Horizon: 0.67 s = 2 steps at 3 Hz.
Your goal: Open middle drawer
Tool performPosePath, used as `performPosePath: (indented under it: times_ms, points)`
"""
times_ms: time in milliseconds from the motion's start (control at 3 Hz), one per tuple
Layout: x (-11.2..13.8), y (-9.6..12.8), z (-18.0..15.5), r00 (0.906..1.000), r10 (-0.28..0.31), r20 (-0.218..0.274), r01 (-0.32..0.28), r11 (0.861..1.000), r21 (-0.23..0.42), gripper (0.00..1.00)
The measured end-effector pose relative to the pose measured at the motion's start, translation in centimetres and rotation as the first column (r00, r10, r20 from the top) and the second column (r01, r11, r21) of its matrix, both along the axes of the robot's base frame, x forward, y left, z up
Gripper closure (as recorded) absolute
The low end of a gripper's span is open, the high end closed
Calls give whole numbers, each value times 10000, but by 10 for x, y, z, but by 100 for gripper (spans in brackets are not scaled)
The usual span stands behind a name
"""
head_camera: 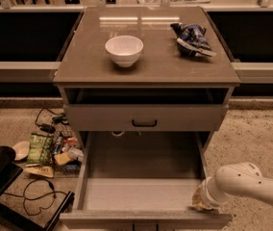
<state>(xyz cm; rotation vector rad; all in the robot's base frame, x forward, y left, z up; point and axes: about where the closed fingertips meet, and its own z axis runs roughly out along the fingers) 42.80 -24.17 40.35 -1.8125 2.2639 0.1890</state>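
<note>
I am holding my pincer [202, 200] at the right front corner of the open middle drawer [141, 195], its front lying leftward; I cannot tell the grip.

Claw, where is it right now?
The claw sits lower right in the camera view, at the front right corner of the pulled-out middle drawer.

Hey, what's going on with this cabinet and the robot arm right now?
The robot's arm is working on the cabinet's middle drawer, which stands pulled far out with its grey tray showing. The pincer sits at the drawer's front right corner. The top drawer sits further back. A white bowl and a blue bag rest on the cabinet top.
</note>
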Motion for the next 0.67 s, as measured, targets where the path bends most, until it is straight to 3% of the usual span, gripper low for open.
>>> performPosePath:
  times_ms: [667]
  points:
    - [-2,1,-2,10000,14,-43,-13,10000,16,28]
